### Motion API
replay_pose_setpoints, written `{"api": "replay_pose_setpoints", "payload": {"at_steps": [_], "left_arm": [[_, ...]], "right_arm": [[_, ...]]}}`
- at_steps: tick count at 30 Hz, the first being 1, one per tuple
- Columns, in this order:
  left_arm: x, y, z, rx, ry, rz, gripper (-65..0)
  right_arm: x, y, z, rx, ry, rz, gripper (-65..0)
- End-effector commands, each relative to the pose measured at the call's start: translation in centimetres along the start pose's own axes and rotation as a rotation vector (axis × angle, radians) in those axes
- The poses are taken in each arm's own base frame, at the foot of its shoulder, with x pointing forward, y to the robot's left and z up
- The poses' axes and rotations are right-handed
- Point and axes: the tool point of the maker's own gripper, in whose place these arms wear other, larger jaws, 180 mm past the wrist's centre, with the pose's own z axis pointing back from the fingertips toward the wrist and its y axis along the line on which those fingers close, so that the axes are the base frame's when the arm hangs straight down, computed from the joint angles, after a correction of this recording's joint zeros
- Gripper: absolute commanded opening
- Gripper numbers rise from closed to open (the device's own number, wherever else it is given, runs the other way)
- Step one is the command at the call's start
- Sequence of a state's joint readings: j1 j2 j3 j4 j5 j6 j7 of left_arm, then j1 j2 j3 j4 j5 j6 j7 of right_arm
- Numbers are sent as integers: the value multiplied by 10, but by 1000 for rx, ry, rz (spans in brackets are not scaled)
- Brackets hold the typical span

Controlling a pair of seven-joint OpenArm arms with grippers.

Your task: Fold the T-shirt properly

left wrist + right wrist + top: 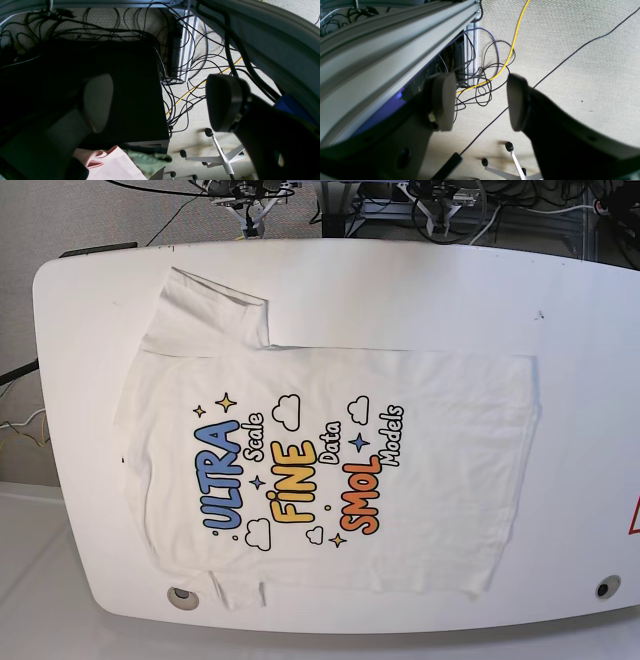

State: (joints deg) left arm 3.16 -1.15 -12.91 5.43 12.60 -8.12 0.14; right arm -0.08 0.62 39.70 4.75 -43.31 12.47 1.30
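The T-shirt lies flat on the white table, print side up, collar end toward the left and hem toward the right. One sleeve spreads out at the back left; the other lies near the front edge. Both grippers show in the base view. In the left wrist view my left gripper hangs open beside the table, over the floor, with nothing between its fingers. My right gripper is likewise open and empty in the right wrist view, over carpet past the table's edge. The shirt appears in neither wrist view.
Below the table lie tangled black cables, a yellow cable, an aluminium frame leg and a black box. A white chair base stands on the carpet. Pink cloth and green cloth lie near the box.
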Motion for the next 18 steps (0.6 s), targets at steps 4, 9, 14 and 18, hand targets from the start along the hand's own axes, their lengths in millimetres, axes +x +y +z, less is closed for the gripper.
{"api": "replay_pose_setpoints", "payload": {"at_steps": [4, 9, 14, 18], "left_arm": [[32, 34, 11, 48, -111, -9, -269], [25, 51, 19, 68, -155, -20, -357], [11, 81, 33, 123, -179, -34, -384], [-2, 92, 42, 144, -182, -35, -358]], "right_arm": [[2, -12, 2, -27, 6, -8, -342], [-6, -31, 6, -68, 11, -9, -338], [-29, -58, 13, -125, 31, -13, -335], [-49, -82, 23, -176, 43, -12, -334]]}}
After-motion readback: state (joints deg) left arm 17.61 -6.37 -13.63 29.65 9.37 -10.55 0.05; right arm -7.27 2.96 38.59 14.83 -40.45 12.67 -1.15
